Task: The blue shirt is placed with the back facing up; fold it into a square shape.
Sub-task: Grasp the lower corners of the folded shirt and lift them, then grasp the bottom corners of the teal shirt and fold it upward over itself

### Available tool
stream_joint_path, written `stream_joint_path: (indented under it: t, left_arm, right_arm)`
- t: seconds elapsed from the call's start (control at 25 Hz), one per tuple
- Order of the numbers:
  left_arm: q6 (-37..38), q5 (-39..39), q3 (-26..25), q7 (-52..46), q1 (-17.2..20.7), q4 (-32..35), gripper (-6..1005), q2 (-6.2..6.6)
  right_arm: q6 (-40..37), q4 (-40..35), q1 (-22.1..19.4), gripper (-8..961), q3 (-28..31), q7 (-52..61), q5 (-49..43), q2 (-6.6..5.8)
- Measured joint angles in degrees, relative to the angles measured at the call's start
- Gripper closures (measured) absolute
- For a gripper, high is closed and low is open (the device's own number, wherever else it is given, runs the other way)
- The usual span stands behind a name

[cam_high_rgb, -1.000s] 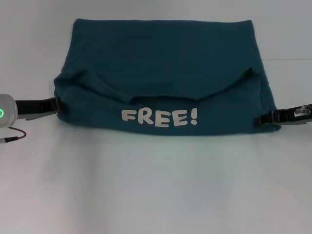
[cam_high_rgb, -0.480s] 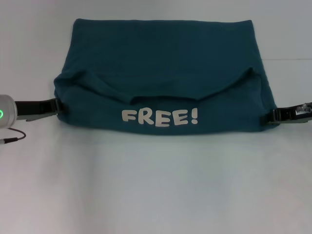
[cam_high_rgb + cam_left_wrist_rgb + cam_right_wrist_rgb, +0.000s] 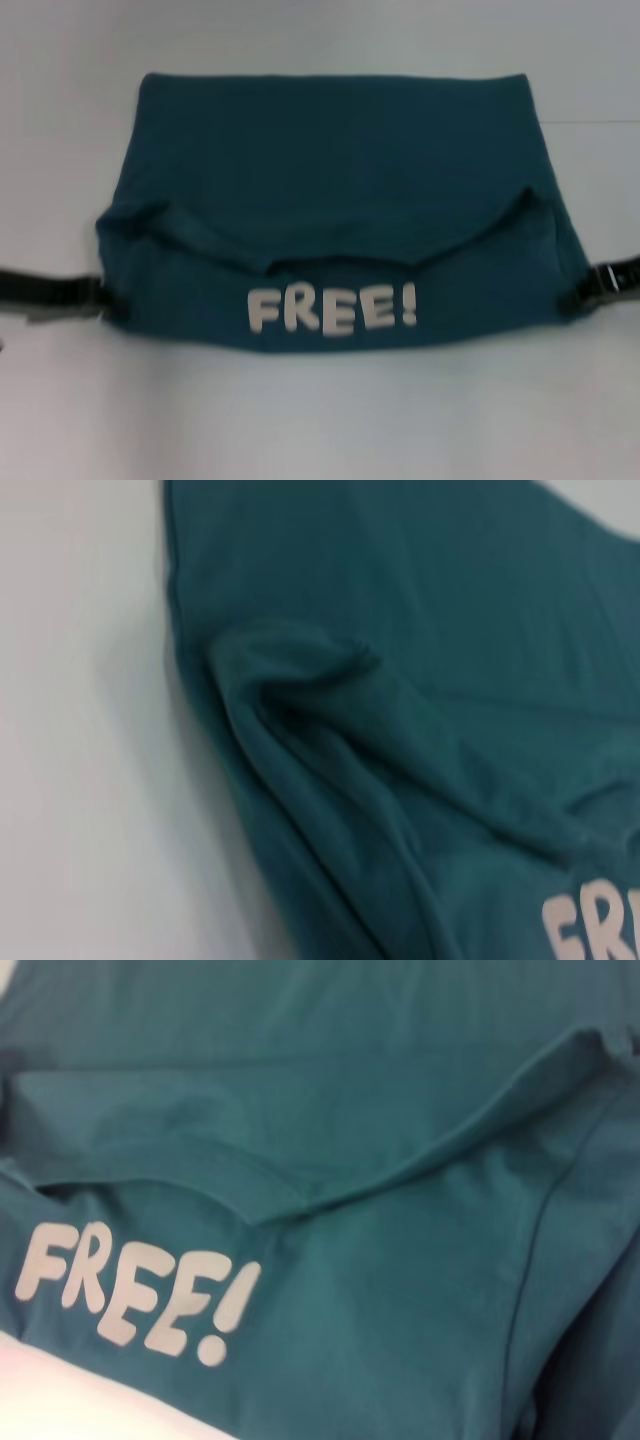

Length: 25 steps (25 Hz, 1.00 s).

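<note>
Left gripper [image 3: 100, 297] — lower left of the head view, at the shirt's left edge; it pinches the cloth.

Blue shirt [image 3: 330, 180] — centre of frame on the white table [image 3: 320, 420], partly folded, with a white "FREE!" print [image 3: 331, 309] showing on the near band.

Right gripper [image 3: 572, 296] — at the shirt's right edge; it likewise pinches the cloth.
</note>
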Motion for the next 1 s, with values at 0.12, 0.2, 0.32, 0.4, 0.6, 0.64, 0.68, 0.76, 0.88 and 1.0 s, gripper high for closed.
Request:
stream_joint_path:
  t: [0.12, 0.2, 0.32, 0.4, 0.6, 0.64, 0.68, 0.76, 0.88, 1.0]
  left_arm:
    - [8.1, 2.2, -2.2, 0.1, 1.5, 2.1, 903, 0.34]
    - [14.1, 3.9, -4.1, 0.4, 2.7, 3.9, 901, 0.38]
    - [21.8, 4.8, -4.6, 1.0, 4.7, 6.2, 898, 0.28]
    - [24.8, 5.4, -4.6, 1.5, 5.1, 6.4, 896, 0.24]
    - [25.4, 7.2, -4.8, 2.0, 3.5, 4.9, 890, 0.6]
    - [24.5, 7.2, -5.1, 1.9, 2.6, 4.2, 889, 0.88]
    - [23.5, 7.2, -5.3, 1.7, 1.5, 3.4, 888, 1.14]
    - [21.2, 7.2, -5.8, 1.3, -1.1, 1.8, 886, 1.78]
    - [16.6, 7.5, -5.8, -0.8, -5.2, -1.0, 883, 3.12]
    - [11.4, 7.6, -5.5, -3.7, -8.1, -2.8, 880, 4.09]
  right_arm:
    - [-6.0, 0.0, -1.5, 906, 0.0, 0.3, -0.4, -0.66]
    - [-9.2, 0.0, -2.6, 905, -0.2, 0.2, -0.4, -0.8]
    - [-14.6, 0.0, -4.5, 905, -0.4, -0.3, -0.5, -1.03]
    - [-17.3, 0.0, -5.5, 905, -0.5, -0.8, -0.6, -1.18]
    - [-17.9, 0.0, -5.9, 904, 2.1, -1.5, 0.6, -1.47]
    - [-17.5, 0.1, -5.5, 904, 3.4, -1.7, 1.3, -1.49]
    - [-16.8, 0.3, -4.9, 904, 4.7, -1.7, 2.2, -1.48]
    - [-15.2, 0.4, -3.7, 904, 6.6, -1.2, 3.4, -1.49]
    - [-11.2, 0.3, -2.1, 905, 8.7, 0.5, 4.9, -1.5]
    - [-5.0, 0.4, -0.8, 906, 9.8, 2.6, 5.8, -1.49]
